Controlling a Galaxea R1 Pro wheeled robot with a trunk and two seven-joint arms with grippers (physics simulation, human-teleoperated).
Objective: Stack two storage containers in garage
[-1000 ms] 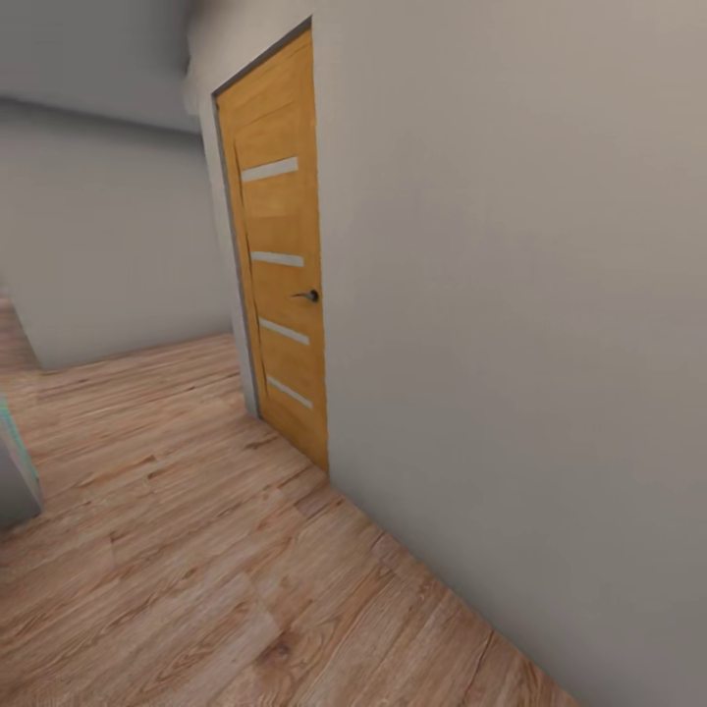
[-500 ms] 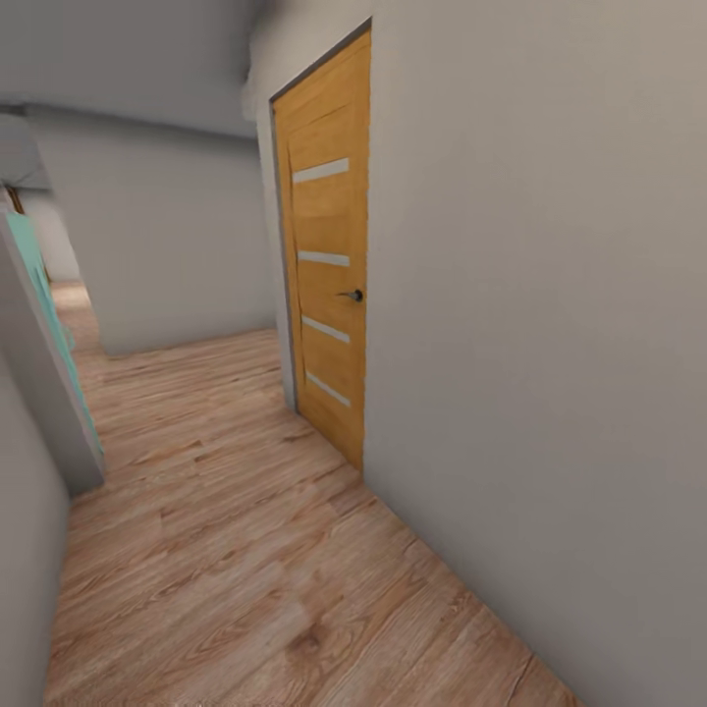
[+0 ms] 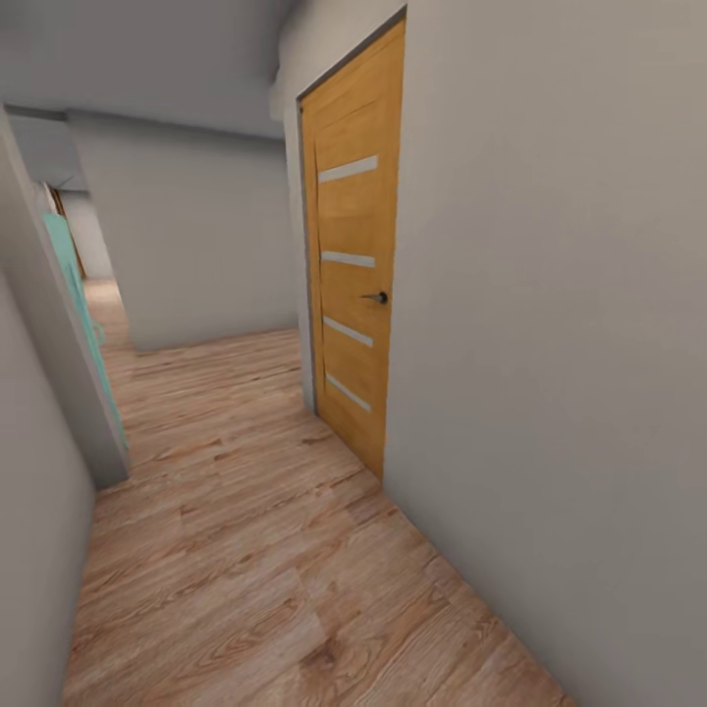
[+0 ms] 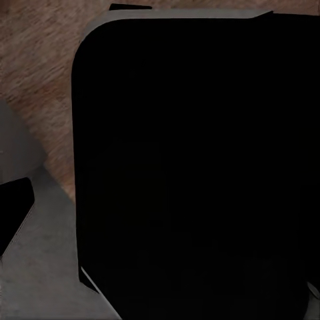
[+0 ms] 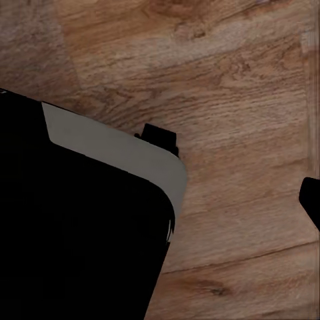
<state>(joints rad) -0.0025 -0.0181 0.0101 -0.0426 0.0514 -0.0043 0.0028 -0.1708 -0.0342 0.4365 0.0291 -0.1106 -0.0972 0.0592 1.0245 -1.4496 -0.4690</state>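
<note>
Beside wood floor (image 3: 226, 550), orange door (image 3: 355, 285)

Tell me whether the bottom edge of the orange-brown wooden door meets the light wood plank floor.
Cannot tell. The head view shows the orange-brown wooden door reaching down to the light wood plank floor, but any gap beneath it is too fine to see.

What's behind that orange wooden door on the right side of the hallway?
Cannot tell. The orange wooden door is shut in its frame, its dark handle on the near edge. Its four pale strips show nothing through. The light wood plank floor runs past it.
</note>
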